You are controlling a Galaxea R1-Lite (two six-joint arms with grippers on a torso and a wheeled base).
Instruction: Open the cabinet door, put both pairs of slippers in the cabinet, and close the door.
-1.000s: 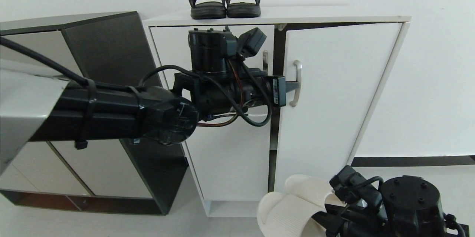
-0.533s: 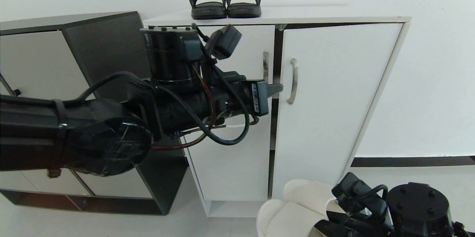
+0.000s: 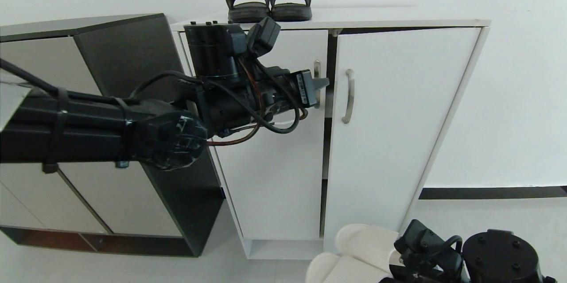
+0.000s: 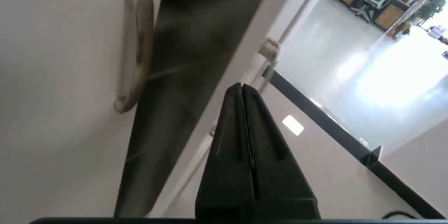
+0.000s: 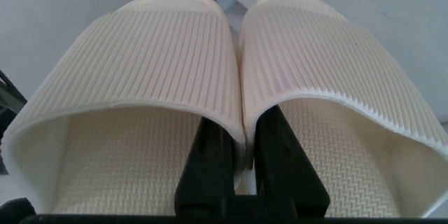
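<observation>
Well, my L gripper (image 3: 324, 83), fingers pressed together, sits at the gap beside the right door (image 3: 398, 119); R gripper (image 5: 240, 147) clamps the white slippers (image 3: 359, 239) low in front. Black slippers (image 3: 268, 1) rest atop the cabinet (image 3: 274, 176).

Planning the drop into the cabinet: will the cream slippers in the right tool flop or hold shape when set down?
The cream slippers likely hold shape: their ribbed straps stand arched though pinched by the right tool. Probably light, since one pinch carries both. They may splay apart on release, joined by that pinch alone.
</observation>
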